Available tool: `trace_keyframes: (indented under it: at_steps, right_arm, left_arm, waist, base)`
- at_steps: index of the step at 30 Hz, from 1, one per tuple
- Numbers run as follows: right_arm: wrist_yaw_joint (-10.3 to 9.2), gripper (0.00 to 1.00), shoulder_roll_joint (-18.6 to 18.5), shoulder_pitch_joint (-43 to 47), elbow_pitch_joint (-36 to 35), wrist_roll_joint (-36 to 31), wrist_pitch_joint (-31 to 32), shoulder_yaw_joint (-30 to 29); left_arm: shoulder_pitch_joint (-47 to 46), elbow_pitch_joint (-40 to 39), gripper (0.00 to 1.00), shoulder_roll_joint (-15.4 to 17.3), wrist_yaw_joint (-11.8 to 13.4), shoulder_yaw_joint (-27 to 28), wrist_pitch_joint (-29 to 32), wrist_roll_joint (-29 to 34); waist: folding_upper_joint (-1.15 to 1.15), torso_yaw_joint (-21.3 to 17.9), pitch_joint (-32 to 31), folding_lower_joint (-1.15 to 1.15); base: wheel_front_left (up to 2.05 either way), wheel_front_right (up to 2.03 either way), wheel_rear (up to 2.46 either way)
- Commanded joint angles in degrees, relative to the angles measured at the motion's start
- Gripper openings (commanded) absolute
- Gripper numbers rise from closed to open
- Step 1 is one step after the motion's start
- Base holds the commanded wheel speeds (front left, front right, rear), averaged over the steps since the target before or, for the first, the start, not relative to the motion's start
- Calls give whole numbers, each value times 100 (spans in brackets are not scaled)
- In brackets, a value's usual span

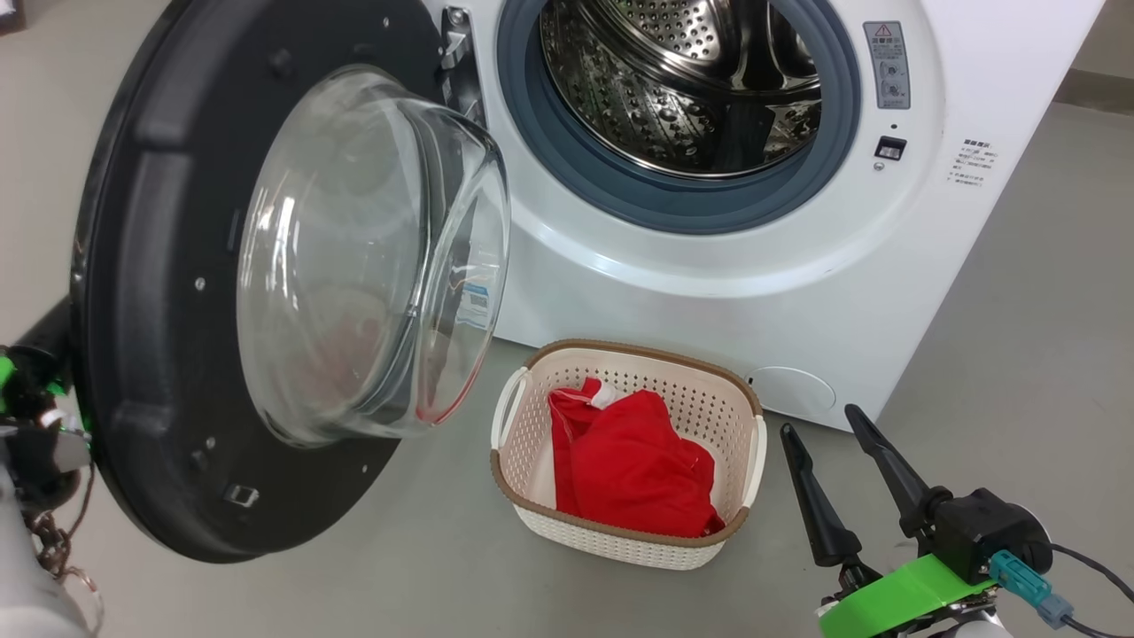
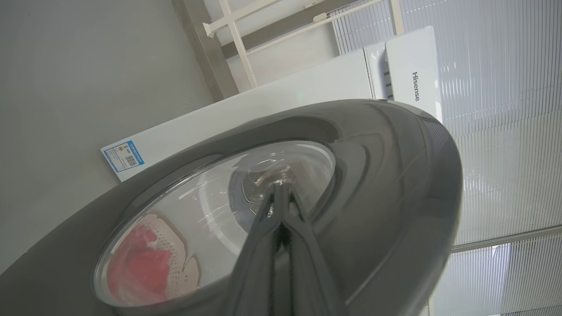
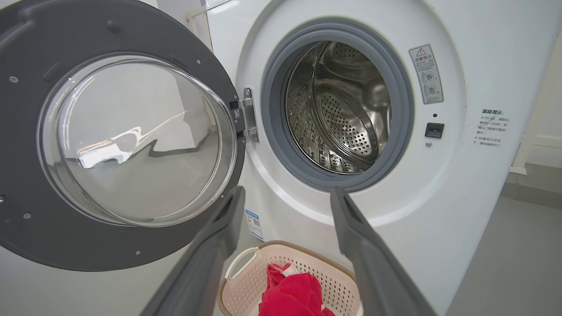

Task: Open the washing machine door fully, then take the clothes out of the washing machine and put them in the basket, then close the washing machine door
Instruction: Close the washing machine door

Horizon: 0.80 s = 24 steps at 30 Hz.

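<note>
Closest to the lens is the left tool [image 2: 279, 193], fingers pressed together with nothing between them, tips right up at the glossy outer face of the washing machine door [image 2: 395, 175]. Touching or just shy of it, can't tell from the wrist view. That's the relation that matters imo: the door stands swung wide out to the robot's left, hung on the hinge [image 3: 248, 114] at the left of the opening, and the left tool sits on its outside face, so the washing machine [image 1: 709, 283] lies straight through the door from that tool. The left arm is clearly the nearer one for pushing it shut. The drum [image 1: 673, 97] looks empty as far as I can see into it, and the red clothes [image 1: 633, 470] are already lying in the basket [image 1: 620, 350], so I'd say closing is the only bit left. The basket sits on the floor [image 1: 1019, 337] right in front of the machine, just beside the door's glass bowl [image 1: 372, 257] and more or less under the arc it'll sweep. It looks low enough to pass under, but I wouldn't swear to it. The right tool [image 1: 819, 421] is spread wide and empty, hovering just right of the basket with its fingers pointing at the machine's front, apart from the door.
</note>
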Motion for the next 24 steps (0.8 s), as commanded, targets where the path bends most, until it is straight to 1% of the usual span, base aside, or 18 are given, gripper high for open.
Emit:
trace_keyframes:
  at_steps: [1, 5, 12, 18, 24]
  right_arm:
    - [36, 100, -37, -260, -157, 18, -37, 113]
    - [36, 100, -37, -291, -153, 36, -37, 105]
    - [36, 100, -37, -324, -138, 61, -37, 82]
    - [36, 100, -37, -329, -153, 108, -37, 81]
    - [36, 100, -37, -315, -148, 179, -37, 74]
  left_arm:
    - [88, -177, 0, 104, 25, 26, 98, -40]
    - [298, -604, 0, -75, 115, 55, 261, -202]
    - [553, -1116, 0, -245, 291, 1, 510, -488]
    - [782, -1409, 0, -296, 398, -243, 644, -807]
    - [1052, -1579, 0, -301, 526, -794, 519, -1379]
  waist:
    - [0, -7, 7, 0]
    - [0, -61, 46, 0]
    - [0, -142, 76, 0]
    - [0, -222, 77, 0]
    - [0, -310, 48, 0]
  base:
    - [0, 0, 0]
    - [0, 0, 0]
    - [0, 0, 0]
    - [0, 0, 0]
    - [0, 0, 0]
